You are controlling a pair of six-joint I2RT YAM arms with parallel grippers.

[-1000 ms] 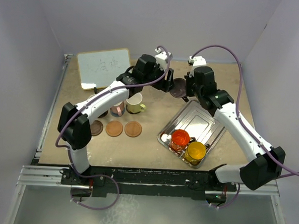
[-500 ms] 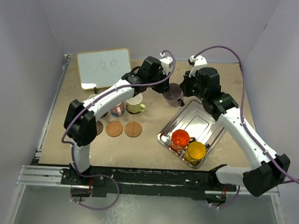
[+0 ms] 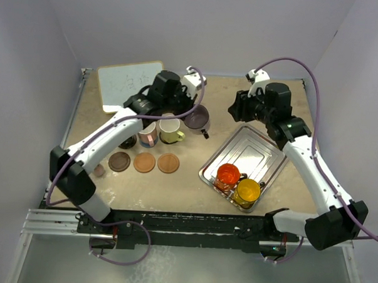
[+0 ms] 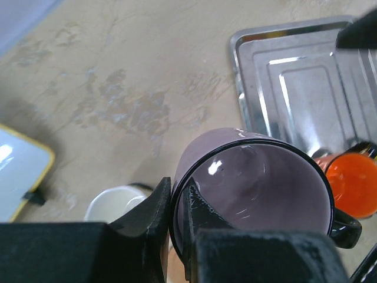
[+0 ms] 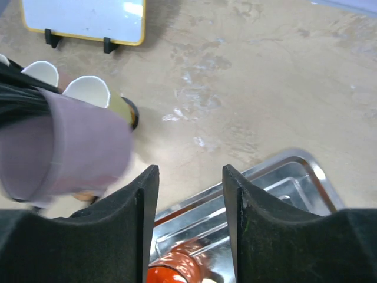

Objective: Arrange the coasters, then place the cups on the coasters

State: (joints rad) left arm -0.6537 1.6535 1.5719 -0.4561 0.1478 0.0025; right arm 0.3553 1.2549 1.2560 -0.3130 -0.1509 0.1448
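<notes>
My left gripper (image 3: 187,116) (image 4: 175,191) is shut on the rim of the smoky purple cup (image 3: 197,118) (image 4: 259,191), one finger inside and one outside, holding it above the table. Just left of it stand the yellow-green cup (image 3: 170,130) and the pink cup (image 3: 148,135). My right gripper (image 3: 236,108) (image 5: 188,197) hangs open and empty over the tray's far corner, apart from the purple cup (image 5: 65,147). Three coasters lie in a row: dark brown (image 3: 119,161), tan-orange (image 3: 144,162) and tan-orange (image 3: 168,163). The red-orange cup (image 3: 227,176) and yellow cup (image 3: 247,191) stand in the tray.
A metal tray (image 3: 257,151) (image 4: 294,76) (image 5: 294,177) lies right of centre. A whiteboard (image 3: 125,85) (image 5: 82,17) stands at the back left. A small pink bottle (image 3: 99,170) sits left of the coasters. A dark cup (image 3: 129,141) is partly hidden under the left arm.
The purple cup passed from my right gripper to my left. The right gripper opened and rose slightly; the left arm carried the cup leftward toward the other cups.
</notes>
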